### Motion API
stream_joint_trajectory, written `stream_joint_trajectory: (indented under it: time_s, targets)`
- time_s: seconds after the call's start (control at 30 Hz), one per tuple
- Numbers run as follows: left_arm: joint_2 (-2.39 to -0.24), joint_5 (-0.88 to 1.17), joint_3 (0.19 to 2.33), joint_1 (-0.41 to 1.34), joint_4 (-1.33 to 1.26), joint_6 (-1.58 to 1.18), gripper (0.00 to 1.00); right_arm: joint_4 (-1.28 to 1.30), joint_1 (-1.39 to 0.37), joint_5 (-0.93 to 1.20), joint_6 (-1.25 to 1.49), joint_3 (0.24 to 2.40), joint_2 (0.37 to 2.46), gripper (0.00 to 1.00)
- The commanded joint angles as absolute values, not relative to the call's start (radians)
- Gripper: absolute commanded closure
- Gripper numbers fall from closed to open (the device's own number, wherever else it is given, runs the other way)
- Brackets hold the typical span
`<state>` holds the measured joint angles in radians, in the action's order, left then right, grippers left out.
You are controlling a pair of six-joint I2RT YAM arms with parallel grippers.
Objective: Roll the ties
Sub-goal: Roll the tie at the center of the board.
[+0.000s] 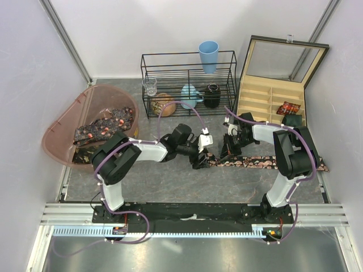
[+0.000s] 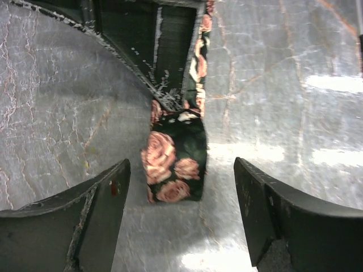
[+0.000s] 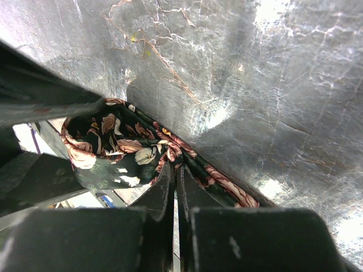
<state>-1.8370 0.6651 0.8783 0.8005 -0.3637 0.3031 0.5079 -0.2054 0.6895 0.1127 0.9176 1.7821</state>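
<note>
A dark tie (image 1: 266, 162) with a pink rose pattern lies flat across the grey table, running right from the middle. My right gripper (image 1: 228, 152) is shut on its fabric near the left end, pinching a bunched fold (image 3: 142, 150) between closed fingertips (image 3: 195, 192). My left gripper (image 1: 199, 160) is open just left of that end. In the left wrist view the tie's end (image 2: 173, 164) lies on the table ahead of the wide-open fingers (image 2: 110, 192), untouched. More ties (image 1: 102, 127) are heaped in the pink tub (image 1: 57, 144). Two rolled ties sit in the wooden box (image 1: 255, 99).
A black wire rack (image 1: 187, 85) at the back holds a blue cup (image 1: 208, 55), a glass and several jars. The wooden compartment box stands at the back right with its lid open. White walls close in on both sides.
</note>
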Motion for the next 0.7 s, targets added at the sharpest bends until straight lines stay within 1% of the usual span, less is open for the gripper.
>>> stream_joint_trajectory:
  time_s: [0.0,0.17,0.3,0.37,0.4,0.47,0.5,0.57,0.6,0.67]
  targets:
    - [-1.894,0.637,0.939,0.808,-0.390,0.322,0.20,0.437,-0.209,0.548,0.080,0.908,1.832,1.00]
    - [-1.921,0.617,0.956,0.816,-0.380,0.347,0.20,0.437,-0.210,0.546,0.080,0.908,1.833,1.00]
    - [-1.918,0.583,0.953,0.818,-0.348,0.383,0.26,0.437,-0.209,0.546,0.075,0.908,1.836,1.00]
    - [-1.898,0.577,0.940,0.813,-0.341,0.394,0.37,0.437,-0.209,0.546,0.074,0.910,1.839,1.00]
    - [-1.888,0.578,0.931,0.810,-0.353,0.394,0.49,0.439,-0.209,0.546,0.071,0.910,1.841,1.00]
    - [-1.865,0.609,0.905,0.795,-0.386,0.374,0.58,0.439,-0.210,0.545,0.069,0.913,1.841,1.00]
    - [-1.861,0.609,0.900,0.792,-0.394,0.368,0.65,0.439,-0.210,0.543,0.069,0.914,1.844,1.00]
    - [-1.849,0.641,0.887,0.779,-0.428,0.341,0.66,0.440,-0.209,0.543,0.066,0.917,1.844,1.00]
    - [-1.845,0.653,0.884,0.779,-0.436,0.328,0.62,0.440,-0.210,0.542,0.066,0.917,1.848,1.00]
    - [-1.839,0.681,0.873,0.778,-0.472,0.304,0.50,0.442,-0.210,0.538,0.066,0.920,1.848,1.00]
